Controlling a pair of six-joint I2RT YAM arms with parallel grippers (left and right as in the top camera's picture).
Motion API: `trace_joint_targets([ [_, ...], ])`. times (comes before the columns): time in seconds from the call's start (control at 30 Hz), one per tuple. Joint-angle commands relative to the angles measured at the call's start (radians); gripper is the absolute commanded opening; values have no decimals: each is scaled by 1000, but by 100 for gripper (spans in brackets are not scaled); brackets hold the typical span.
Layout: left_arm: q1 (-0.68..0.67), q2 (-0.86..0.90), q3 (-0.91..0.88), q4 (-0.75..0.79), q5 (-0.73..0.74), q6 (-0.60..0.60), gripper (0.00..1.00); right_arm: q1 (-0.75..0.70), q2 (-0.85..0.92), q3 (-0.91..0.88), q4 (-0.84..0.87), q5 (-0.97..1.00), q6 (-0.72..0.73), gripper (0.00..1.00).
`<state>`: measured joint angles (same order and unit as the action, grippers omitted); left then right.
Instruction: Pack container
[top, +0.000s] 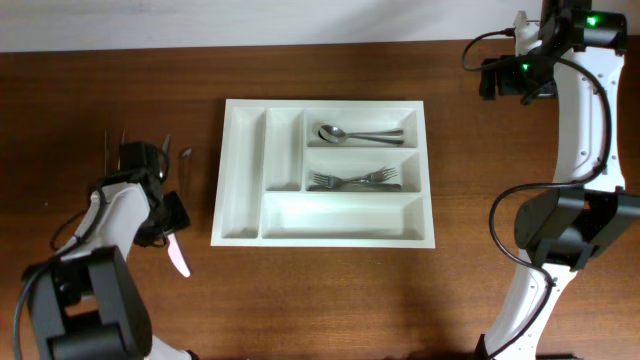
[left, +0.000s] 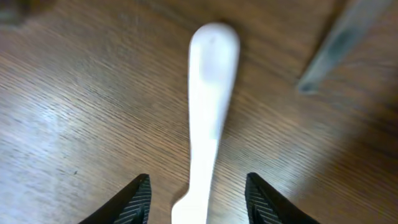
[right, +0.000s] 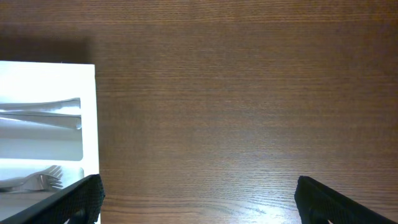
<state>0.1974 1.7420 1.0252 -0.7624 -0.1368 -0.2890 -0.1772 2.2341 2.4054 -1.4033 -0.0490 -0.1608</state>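
White plastic cutlery (left: 208, 112) is laid on the desk (left: 74, 112) between the half-open left fingers (left: 134, 205), untouched; the right fingers (right: 74, 202) are opened wide, empty.

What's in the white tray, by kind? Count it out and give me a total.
Silver metal spoons: 2, going by the two handles in the right wrist view
Silver metal forks: 2 at least; they overlap
Total: 4 at least, all in the large white rectangular plastic cutlery tray
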Motion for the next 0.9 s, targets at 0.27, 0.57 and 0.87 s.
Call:
trace_joint_targets([
  [0.27, 17, 119, -11, 22, 44, -9, 45, -3, -10, 10, 0, 5, 5, 99],
  [0.57, 17, 127, -11, 56, 44, -10, 9, -3, -10, 10, 0, 5, 5, 99],
  [0.87, 17, 118, 2, 61, 44, -9, 2, -3, -10, 10, 0, 5, 5, 99],
])
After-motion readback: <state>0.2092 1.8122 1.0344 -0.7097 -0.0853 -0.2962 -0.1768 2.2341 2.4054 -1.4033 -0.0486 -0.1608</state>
